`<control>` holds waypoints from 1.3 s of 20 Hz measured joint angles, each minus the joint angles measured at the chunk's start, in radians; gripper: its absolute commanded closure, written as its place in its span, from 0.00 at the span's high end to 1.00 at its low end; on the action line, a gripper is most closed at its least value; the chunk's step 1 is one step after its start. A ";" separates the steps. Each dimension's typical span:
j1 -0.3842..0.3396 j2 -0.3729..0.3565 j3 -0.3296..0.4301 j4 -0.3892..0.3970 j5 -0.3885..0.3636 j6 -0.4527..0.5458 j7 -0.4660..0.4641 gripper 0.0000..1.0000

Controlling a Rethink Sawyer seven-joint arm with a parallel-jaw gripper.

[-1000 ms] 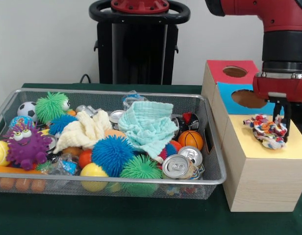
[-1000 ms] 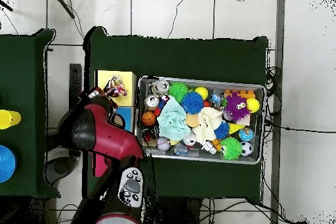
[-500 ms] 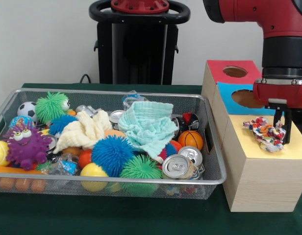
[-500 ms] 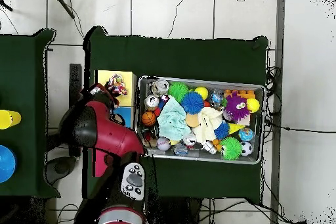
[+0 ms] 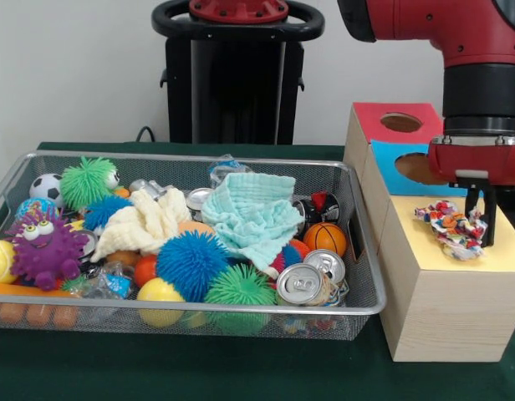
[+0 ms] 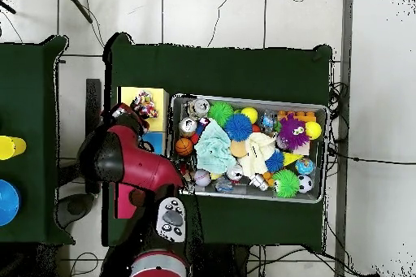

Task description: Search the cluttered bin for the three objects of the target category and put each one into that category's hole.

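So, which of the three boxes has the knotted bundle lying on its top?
The yellow-topped box, nearest the camera in the front view. The bundle lies on it beside the fingers; the blue-topped box and red-topped box are bare.

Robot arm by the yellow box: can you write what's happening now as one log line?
gripper: above yellow-topped box, open or shut unclear | fabric bundle: on box top, beside gripper | hole in yellow top: not visible | bin: cluttered
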 measured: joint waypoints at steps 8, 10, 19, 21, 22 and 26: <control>0.074 0.031 -0.105 -0.009 0.000 0.064 0.000 0.00; 0.114 0.042 -0.159 -0.038 -0.001 0.104 0.000 0.00; 0.182 0.061 -0.261 -0.089 -0.002 0.210 0.000 0.00; 0.190 0.070 -0.279 -0.102 -0.003 0.227 0.000 0.00; 0.191 0.071 -0.281 -0.104 -0.004 0.228 0.000 0.00; 0.202 0.091 -0.303 -0.123 -0.009 0.233 0.000 0.00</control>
